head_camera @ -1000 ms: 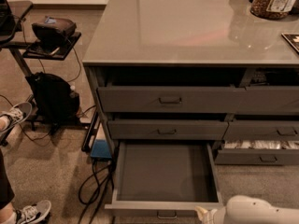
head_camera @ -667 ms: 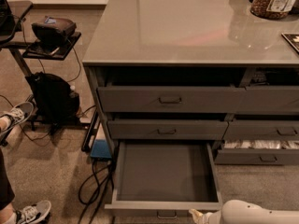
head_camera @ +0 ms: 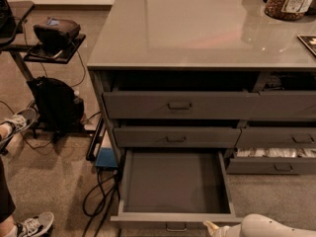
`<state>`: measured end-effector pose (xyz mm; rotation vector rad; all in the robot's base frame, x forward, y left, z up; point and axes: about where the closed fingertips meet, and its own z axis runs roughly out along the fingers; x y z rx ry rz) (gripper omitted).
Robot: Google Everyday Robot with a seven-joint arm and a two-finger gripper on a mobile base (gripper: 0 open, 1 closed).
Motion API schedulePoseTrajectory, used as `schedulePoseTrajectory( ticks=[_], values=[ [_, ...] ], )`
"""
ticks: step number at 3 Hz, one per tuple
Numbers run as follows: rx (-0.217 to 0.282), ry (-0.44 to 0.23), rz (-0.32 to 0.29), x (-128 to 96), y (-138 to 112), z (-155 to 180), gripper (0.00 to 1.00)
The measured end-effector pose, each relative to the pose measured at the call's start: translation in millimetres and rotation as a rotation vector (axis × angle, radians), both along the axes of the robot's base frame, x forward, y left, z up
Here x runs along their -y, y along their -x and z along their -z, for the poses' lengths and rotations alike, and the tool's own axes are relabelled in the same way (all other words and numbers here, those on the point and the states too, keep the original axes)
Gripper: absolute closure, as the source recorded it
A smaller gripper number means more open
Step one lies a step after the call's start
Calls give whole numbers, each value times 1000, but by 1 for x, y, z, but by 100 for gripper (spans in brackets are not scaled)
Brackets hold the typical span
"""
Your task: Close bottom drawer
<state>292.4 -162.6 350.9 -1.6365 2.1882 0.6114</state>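
At 9 o'clock, a sneakered foot and a black bag; cables trailing on carpet beside the bench. At 6 o'clock, bottom drawer pulled fully out, small pull centred on its front edge. Just right of the pull, at 5 o'clock, end effector low beside the drawer front, probably placed to push it shut; grip state impossible to tell. Open run straight back under the upper drawers; cables near the left corner

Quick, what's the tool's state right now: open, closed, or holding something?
Tool: cannot be told. It sits at the view's bottom edge, in front of the open bottom drawer, right of its pull.
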Motion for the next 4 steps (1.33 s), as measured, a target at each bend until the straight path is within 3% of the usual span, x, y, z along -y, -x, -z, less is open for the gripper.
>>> schedulePoseTrajectory(
  ticks=[1, 2, 3, 4],
  values=[
    [-8, -132, 69, 22, 7, 37, 0],
    [3, -226, 77, 44, 2, 62, 0],
    [11, -304, 101, 76, -26, 104, 0],
    [12, -304, 101, 76, -26, 104, 0]
  ],
)
